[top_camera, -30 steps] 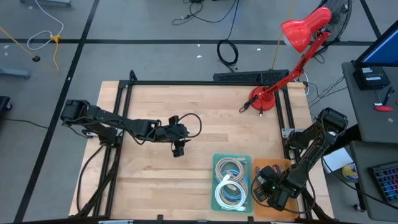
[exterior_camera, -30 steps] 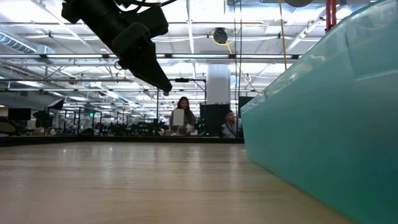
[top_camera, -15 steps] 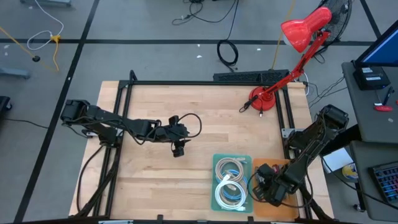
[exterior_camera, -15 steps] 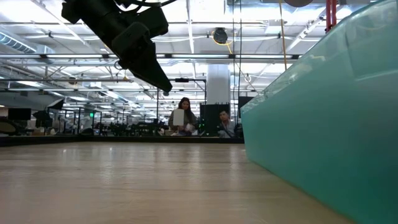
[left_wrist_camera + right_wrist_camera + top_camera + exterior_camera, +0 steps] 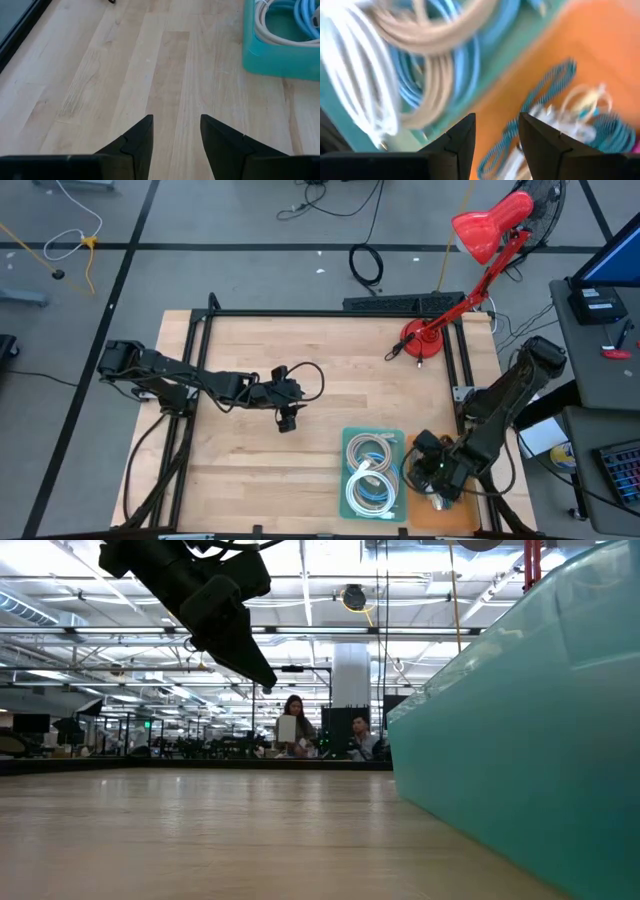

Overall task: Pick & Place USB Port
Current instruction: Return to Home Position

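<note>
A teal tray point(image 5: 349, 442) near the table's near edge holds coiled white, beige and blue cables point(image 5: 370, 475). An orange tray point(image 5: 459, 443) to its right holds a teal braided cable point(image 5: 547, 95) and white cables point(image 5: 580, 107). My right gripper point(image 5: 430, 472) hovers open over the orange tray, close to the teal tray's edge; in its wrist view point(image 5: 496, 132) both trays show, blurred. My left gripper point(image 5: 287, 420) waits open above bare table at the centre point(image 5: 175, 132), with the teal tray point(image 5: 280, 57) ahead of it.
A red desk lamp point(image 5: 421, 340) stands at the table's far right corner. Black frame rails point(image 5: 200, 330) run along the left, far and right edges. The low view shows the teal tray's wall point(image 5: 520, 730) close by and people far behind the table point(image 5: 292, 730).
My right arm has swung, carrying its gripper a short way over the orange tray toward the teal tray and the table's far edge. The left arm has kept still.
</note>
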Controlling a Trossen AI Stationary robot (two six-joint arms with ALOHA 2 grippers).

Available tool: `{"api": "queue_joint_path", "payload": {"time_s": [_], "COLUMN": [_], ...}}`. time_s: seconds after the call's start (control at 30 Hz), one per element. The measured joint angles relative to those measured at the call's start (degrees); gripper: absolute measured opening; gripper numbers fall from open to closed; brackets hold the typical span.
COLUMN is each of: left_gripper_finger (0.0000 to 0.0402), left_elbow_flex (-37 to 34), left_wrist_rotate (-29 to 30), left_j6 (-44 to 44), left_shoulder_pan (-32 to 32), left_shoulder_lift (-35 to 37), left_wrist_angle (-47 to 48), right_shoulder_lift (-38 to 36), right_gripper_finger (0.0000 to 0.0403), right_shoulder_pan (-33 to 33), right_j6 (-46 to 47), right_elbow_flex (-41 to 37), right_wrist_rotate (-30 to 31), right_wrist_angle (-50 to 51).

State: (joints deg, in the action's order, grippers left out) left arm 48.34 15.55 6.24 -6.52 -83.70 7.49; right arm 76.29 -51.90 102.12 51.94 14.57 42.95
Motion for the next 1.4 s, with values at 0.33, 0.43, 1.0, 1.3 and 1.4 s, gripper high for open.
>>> {"api": "queue_joint_path", "payload": {"time_s": [0.33, 0.43, 1.0, 1.3, 1.4], "left_gripper_finger": [0.0166, 0.0166, 0.0166, 0.0166, 0.0166], "left_elbow_flex": [0.0, 0.0, 0.0, -0.6, -1.7], "left_wrist_rotate": [-0.1, -0.1, 0.0, 0.0, 0.0], "left_j6": [0.0, 0.0, -0.2, 0.3, 0.4], "left_shoulder_pan": [0.0, 0.0, 0.0, 0.0, 0.0], "left_shoulder_lift": [0.0, 0.0, 0.0, 0.0, 0.0], "left_wrist_angle": [0.0, -0.1, -0.1, -0.7, -1.8], "right_shoulder_lift": [-9.2, -11.4, -13.6, -11.4, -10.7], "right_gripper_finger": [0.0137, 0.0133, 0.013, 0.013, 0.013], "right_shoulder_pan": [4.0, 6.1, 31.5, 47.6, 52.5], "right_j6": [-19.6, -27.7, -81.8, -94.5, -95.7], "right_elbow_flex": [0.0, 0.0, -0.3, -7.2, -10.0], "right_wrist_rotate": [18.4, 24.2, 17.3, -5.8, -10.7], "right_wrist_angle": [-1.1, -2.9, -32.5, -53.8, -56.5]}}
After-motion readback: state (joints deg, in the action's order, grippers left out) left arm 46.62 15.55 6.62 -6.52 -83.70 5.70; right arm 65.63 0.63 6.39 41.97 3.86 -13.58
